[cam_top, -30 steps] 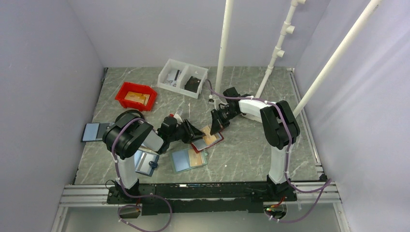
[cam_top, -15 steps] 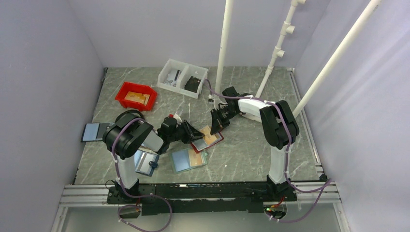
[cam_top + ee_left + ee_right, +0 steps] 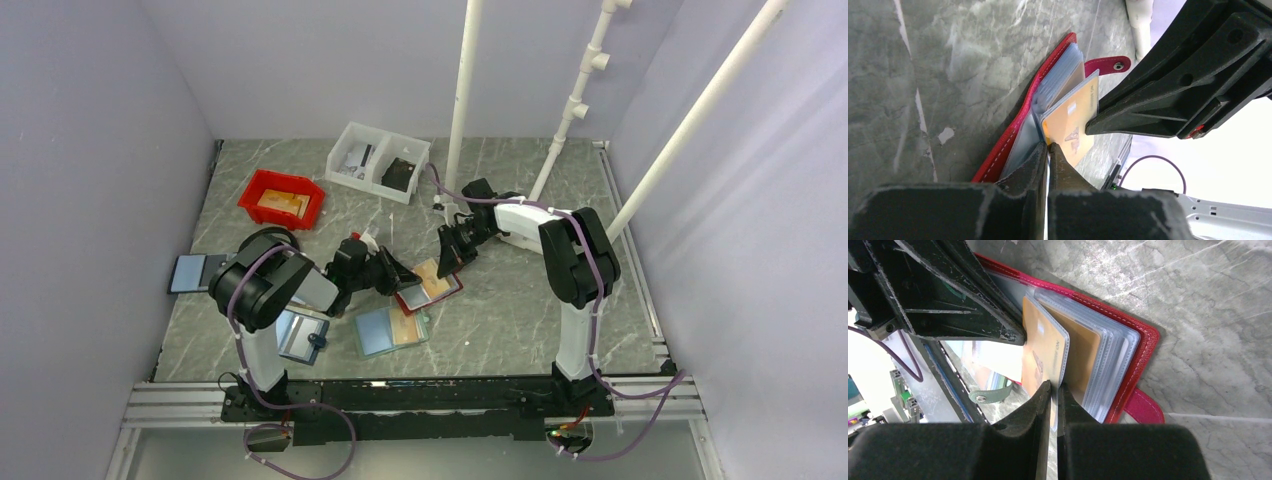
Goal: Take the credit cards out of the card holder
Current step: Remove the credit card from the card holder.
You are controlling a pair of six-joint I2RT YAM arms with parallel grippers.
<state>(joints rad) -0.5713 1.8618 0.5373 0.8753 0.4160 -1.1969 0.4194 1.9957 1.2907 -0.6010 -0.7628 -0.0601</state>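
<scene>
The left gripper (image 3: 1048,148) is shut on the orange credit card (image 3: 1070,122), the right gripper (image 3: 1054,388) on its clear sleeve (image 3: 1064,355); if the right jaws pinch the card too, pulling would drag the card holder (image 3: 1146,352).

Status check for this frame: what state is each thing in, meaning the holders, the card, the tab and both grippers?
card holder: open, pages fanned up
snap tab: undone
orange card: tilted up from the stack, not yet free of the holder
left gripper: shut on the orange card's corner
right gripper: shut on the card holder, at a clear sleeve edge
teal holder: open, flat
</scene>
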